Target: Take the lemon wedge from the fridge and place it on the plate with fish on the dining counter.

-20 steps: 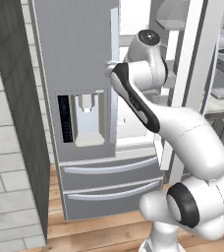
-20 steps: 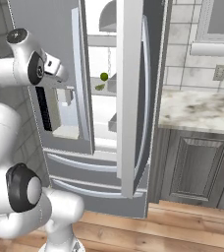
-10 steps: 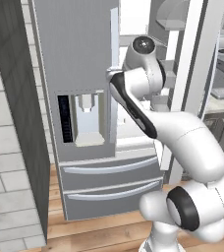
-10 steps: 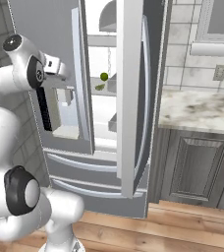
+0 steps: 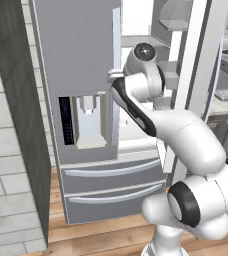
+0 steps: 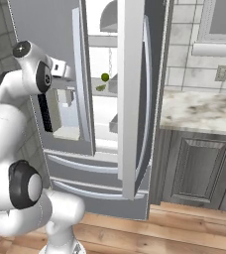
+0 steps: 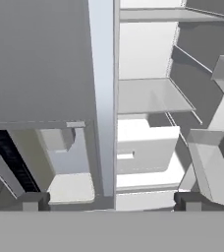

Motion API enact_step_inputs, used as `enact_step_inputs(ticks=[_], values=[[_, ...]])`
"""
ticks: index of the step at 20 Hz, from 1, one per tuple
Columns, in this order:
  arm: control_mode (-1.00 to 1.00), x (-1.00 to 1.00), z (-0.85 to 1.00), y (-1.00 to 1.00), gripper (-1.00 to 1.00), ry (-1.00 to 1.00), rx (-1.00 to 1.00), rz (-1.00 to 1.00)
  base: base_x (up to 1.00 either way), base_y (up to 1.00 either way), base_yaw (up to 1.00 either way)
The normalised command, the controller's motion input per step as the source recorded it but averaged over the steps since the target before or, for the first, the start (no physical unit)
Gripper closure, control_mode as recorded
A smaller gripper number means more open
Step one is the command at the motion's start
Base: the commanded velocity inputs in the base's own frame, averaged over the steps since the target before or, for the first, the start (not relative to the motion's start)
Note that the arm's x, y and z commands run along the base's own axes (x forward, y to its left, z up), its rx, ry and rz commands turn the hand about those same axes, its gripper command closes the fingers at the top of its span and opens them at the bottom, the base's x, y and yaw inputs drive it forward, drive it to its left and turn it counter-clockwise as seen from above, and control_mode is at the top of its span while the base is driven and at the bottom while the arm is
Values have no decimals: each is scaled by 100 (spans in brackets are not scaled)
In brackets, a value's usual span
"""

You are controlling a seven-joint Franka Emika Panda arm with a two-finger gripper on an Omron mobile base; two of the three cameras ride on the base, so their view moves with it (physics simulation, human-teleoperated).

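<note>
We see a warm wooden plank floor (image 6: 184, 233) running under everything. To the right stands a dark grey lower cabinet (image 6: 197, 168) with a raised panel door, and on it lies a speckled stone countertop (image 6: 194, 106). Behind it the wall wears pale grey tiles (image 6: 184, 54) with a small outlet plate (image 6: 220, 73), and a grey window sits above a light ledge. On the left we find a wall of large pale blocks (image 5: 6, 165) beside a tall dark panel (image 5: 13, 90). The light is even and soft.
</note>
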Motion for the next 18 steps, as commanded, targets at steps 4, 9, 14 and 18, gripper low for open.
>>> enact_step_inputs(ticks=[4, 9, 14, 18], values=[[-100, 65, -3, 0, -100, 0, 0, 0, 0, 0, 0], [-100, 72, -5, 0, -100, 0, 0, 0, 0, 0, 0], [-100, 65, -9, 0, -100, 0, 0, 0, 0, 0, 0], [-100, 59, -10, 0, -100, 2, 0, 0, 0, 0, 0]])
